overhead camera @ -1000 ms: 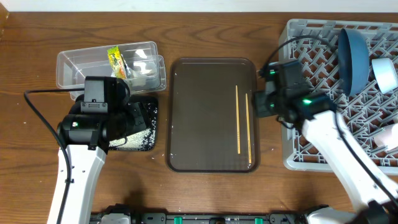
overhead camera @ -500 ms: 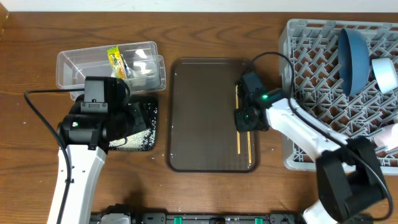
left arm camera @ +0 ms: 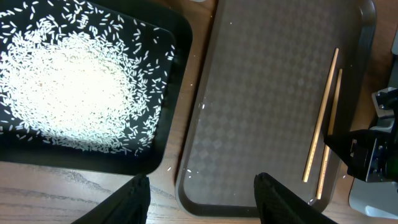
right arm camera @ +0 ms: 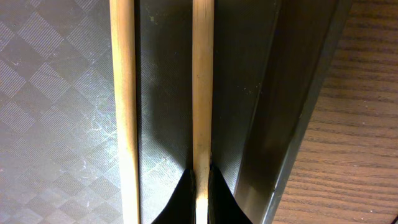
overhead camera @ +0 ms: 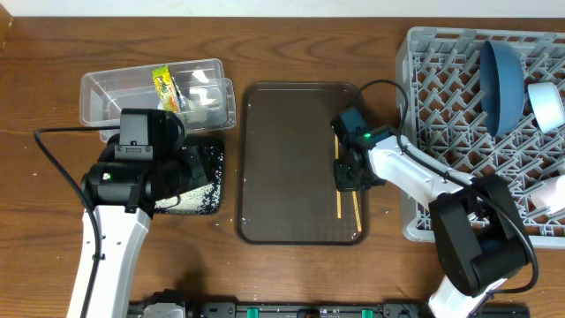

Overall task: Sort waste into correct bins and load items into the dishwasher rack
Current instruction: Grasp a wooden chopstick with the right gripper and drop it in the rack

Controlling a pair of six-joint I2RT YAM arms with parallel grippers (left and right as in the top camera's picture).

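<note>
Chopstick step: right tool [right arm camera: 201,194] was pinched tight on the right-hand chopstick [right arm camera: 202,87], flat in the brown tray [overhead camera: 287,159] mid-frame. Next it needed a level lift to the rack [overhead camera: 441,79], upper right. Left tool [left arm camera: 202,202] was part open, empty.

Tan chopsticks [right arm camera: 122,93]; brown, seemingly checkered tray [right arm camera: 50,124]

The brown tray's [right arm camera: 292,93] raised rim stood just beside the right chopstick [right arm camera: 202,81], leaving only a narrow channel. The left chopstick [right arm camera: 122,93] bounded the other side. Further left the tray floor lay open; the rack [overhead camera: 441,37] walled the right.
</note>
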